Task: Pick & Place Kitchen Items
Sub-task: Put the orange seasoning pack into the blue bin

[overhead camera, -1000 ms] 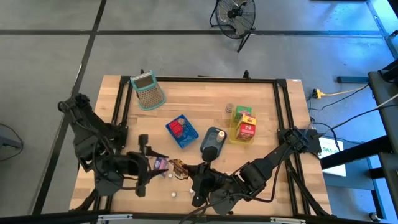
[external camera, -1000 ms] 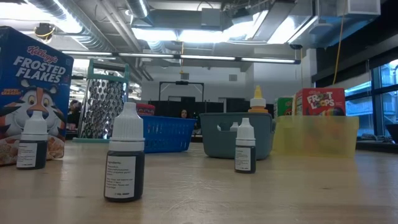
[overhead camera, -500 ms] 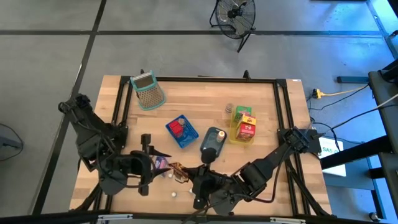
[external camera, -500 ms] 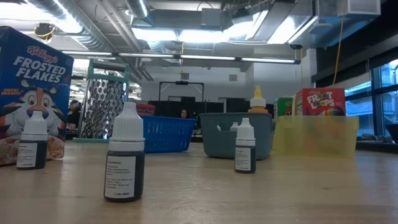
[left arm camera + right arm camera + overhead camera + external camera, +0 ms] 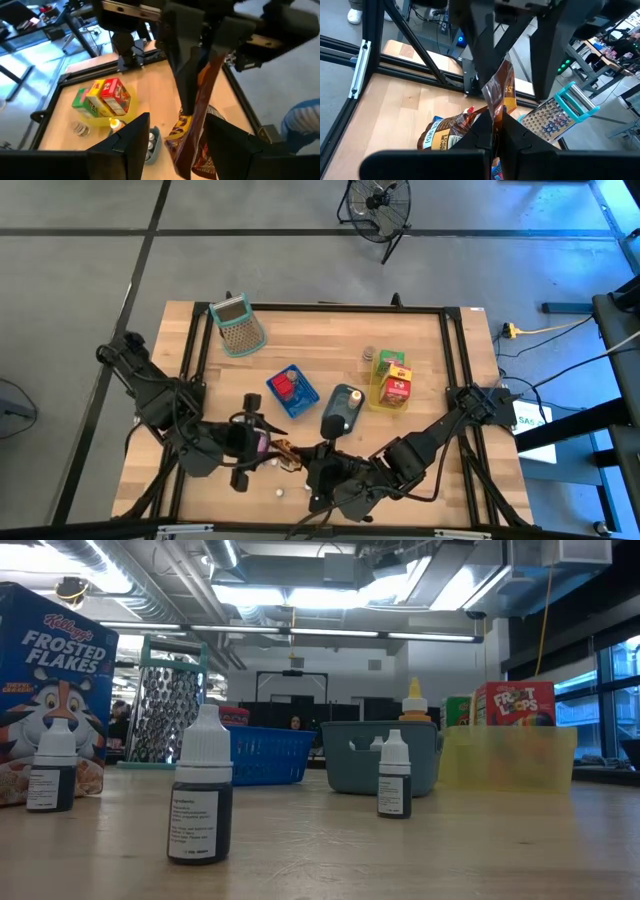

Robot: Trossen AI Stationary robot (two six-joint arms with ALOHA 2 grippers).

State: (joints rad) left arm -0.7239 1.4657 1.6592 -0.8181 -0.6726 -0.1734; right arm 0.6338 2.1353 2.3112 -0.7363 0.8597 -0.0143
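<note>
brown packet (image 5: 496, 95), pinched by right gripper (image 5: 493, 131), left gripper (image 5: 176, 131) alongside

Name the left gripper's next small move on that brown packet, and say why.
Probably close the left gripper on the brown packet. Its fingers stand open on either side of the packet. The packet hangs upright, with the shut right gripper pinching one edge. The left gripper likely needs its own grip before the right one lets go.
</note>
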